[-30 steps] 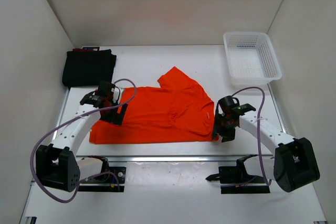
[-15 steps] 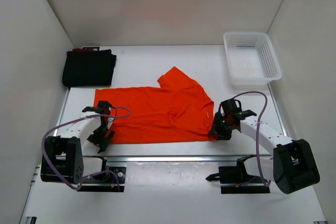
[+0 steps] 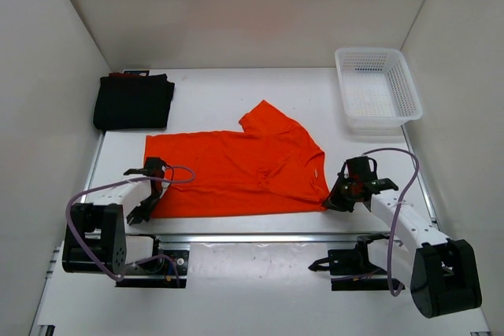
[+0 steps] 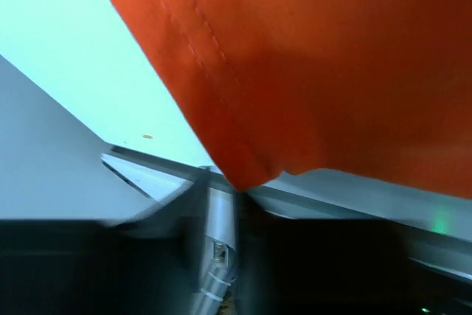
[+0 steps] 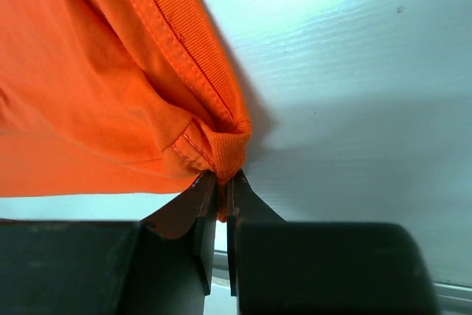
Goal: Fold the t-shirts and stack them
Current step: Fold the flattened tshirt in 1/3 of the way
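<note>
On the middle of the desk (image 3: 228, 100) the orange t-shirt (image 3: 236, 175) lay folded in half lengthwise, its collar toward the right and one sleeve pointing to the back; the right gripper (image 5: 223, 182) was at its near right corner, jaws pinched tight on a fold of the ribbed edge; the left gripper (image 4: 237, 186) sat at the near left corner, the hem corner meeting its fingertips, though blur hid whether the jaws had closed on the cloth; the black t-shirt (image 3: 134, 102) lay folded in the back left corner, well apart, with a sliver of the dark red t-shirt (image 3: 116, 75) showing behind it; a white mesh basket (image 3: 405, 88) stood at the back right.
</note>
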Action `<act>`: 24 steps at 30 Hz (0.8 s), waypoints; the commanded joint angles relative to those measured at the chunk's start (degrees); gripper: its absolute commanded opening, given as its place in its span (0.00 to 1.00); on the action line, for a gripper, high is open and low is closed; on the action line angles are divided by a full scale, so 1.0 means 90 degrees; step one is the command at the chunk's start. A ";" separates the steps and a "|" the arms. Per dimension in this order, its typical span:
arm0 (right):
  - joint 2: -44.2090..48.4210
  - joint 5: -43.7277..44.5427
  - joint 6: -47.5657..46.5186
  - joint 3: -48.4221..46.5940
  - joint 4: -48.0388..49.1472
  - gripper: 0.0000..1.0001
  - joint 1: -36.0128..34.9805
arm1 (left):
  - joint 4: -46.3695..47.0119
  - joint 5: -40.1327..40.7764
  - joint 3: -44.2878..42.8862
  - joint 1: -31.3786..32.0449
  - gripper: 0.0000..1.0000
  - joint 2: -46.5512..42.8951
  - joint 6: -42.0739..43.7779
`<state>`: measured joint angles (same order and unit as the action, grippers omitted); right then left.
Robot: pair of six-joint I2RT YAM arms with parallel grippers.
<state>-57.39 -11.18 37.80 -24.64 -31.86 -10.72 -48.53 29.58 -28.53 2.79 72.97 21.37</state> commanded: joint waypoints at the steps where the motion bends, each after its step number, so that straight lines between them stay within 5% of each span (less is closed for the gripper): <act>1: 0.0010 0.0022 0.0126 -0.0035 -0.0190 0.00 0.0068 | 0.0402 0.0131 0.0182 0.0236 0.03 -0.0343 0.0322; 9: 0.0212 0.0295 0.0273 -0.0484 -0.1712 0.00 -0.0469 | -0.0573 -0.0893 -0.0247 0.0628 0.00 -0.0694 0.0399; 17: 0.1064 0.0187 0.0264 -0.0572 -0.2642 0.01 0.0058 | -0.1452 -0.1246 -0.0843 0.0744 0.00 -0.0930 0.0244; 19: 0.0850 0.0197 0.0126 -0.0786 -0.2846 0.02 0.0107 | -0.1443 -0.1188 -0.0863 0.0765 0.07 -0.1027 0.0195; 24: 0.0487 0.0830 -0.0761 -0.1731 -0.4008 0.28 0.0302 | -0.1219 -0.0778 -0.0999 0.0580 0.35 -0.0901 0.0038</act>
<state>-52.66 -8.19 36.45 -33.87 -60.27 -9.19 -60.01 20.58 -34.98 8.80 65.32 23.07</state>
